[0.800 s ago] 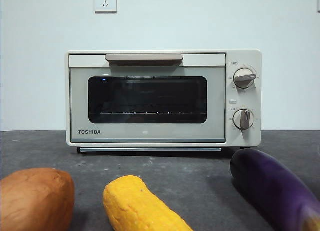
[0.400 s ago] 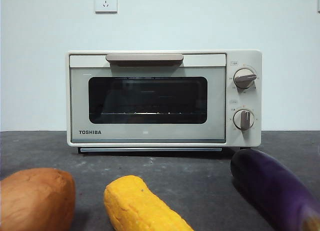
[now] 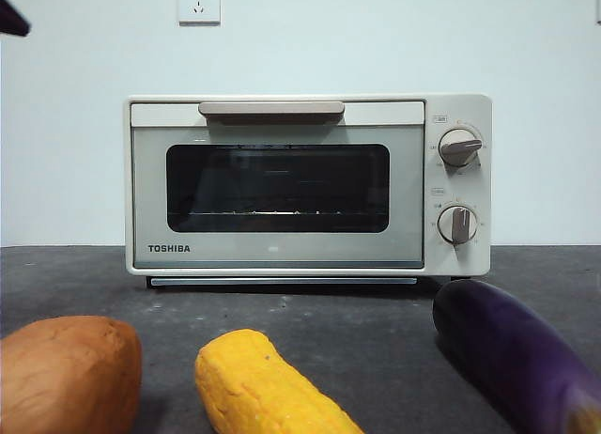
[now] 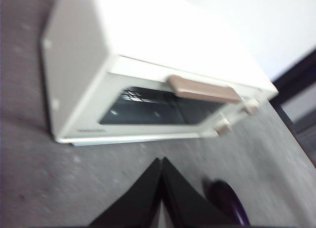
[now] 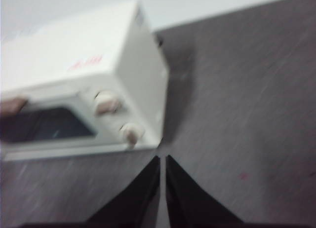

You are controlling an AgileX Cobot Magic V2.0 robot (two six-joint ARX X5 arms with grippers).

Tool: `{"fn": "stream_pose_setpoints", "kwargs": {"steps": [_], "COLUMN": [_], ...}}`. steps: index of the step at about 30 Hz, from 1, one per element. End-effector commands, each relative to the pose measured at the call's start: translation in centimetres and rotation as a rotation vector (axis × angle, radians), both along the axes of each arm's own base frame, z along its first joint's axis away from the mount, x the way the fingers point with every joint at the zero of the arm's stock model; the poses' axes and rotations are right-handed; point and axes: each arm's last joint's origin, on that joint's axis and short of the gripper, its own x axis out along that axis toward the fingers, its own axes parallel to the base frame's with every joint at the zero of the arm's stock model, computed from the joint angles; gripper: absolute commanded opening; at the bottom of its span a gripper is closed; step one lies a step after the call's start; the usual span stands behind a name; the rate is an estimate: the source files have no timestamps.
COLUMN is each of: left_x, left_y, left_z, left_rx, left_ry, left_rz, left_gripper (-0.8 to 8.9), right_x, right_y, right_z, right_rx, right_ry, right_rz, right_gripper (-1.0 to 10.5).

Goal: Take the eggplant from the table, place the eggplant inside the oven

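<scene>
1. Your cream-white boxy toaster oven [image 3: 308,185] stands on the dark grey speckled table [image 3: 310,312], door closed.
2. The glossy deep-purple eggplant [image 3: 515,354] lies on the table before the oven's knob side, untouched.
3. Orange-brown sweet potato [image 3: 68,373] and yellow corn cob [image 3: 263,385] lie beside it.
4. Your left gripper [image 4: 161,164] and right gripper [image 5: 162,161] hang clenched, jaws together, holding nothing.

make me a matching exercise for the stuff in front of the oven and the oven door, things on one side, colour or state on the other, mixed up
Things:
1. eggplant
2. corn cob
3. sweet potato
4. oven door

Colour or state:
A. orange-brown, lying on the table at the left
B. closed
C. deep purple, lying at the right
D. yellow, lying in the middle

Pairs: 1-C, 2-D, 3-A, 4-B
</scene>
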Motion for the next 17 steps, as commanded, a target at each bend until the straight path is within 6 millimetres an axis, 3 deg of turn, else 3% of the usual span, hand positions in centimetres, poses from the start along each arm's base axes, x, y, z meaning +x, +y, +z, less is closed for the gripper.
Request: {"fn": "stream_pose_setpoints", "kwargs": {"steps": [1, 6, 13, 17], "left_x": [0.8, 1.6, 2.3, 2.8], "left_y": [-0.4, -1.2, -1.9, -2.2], "left_z": [1.3, 1.8, 1.4, 1.4], "left_rx": [0.052, 0.065, 0.067, 0.067], "left_ry": [-0.019, -0.021, -0.008, -0.02], "left_rz": [-0.074, -0.123, -0.158, -0.171], "left_gripper": [0.07, 0.07, 0.07, 0.07], "right_x": [0.4, 1.0, 1.2, 1.6], "right_y": [0.4, 1.5, 3.0, 4.6], "right_z": [0.3, -1.0, -2.7, -3.4], "right_rx": [-0.005, 0.053, 0.06, 0.026], "right_ry": [0.06, 0.221, 0.482, 0.569], "right_rz": [0.1, 0.265, 0.316, 0.378], "right_gripper": [0.0, 0.2, 2.9, 3.0]}}
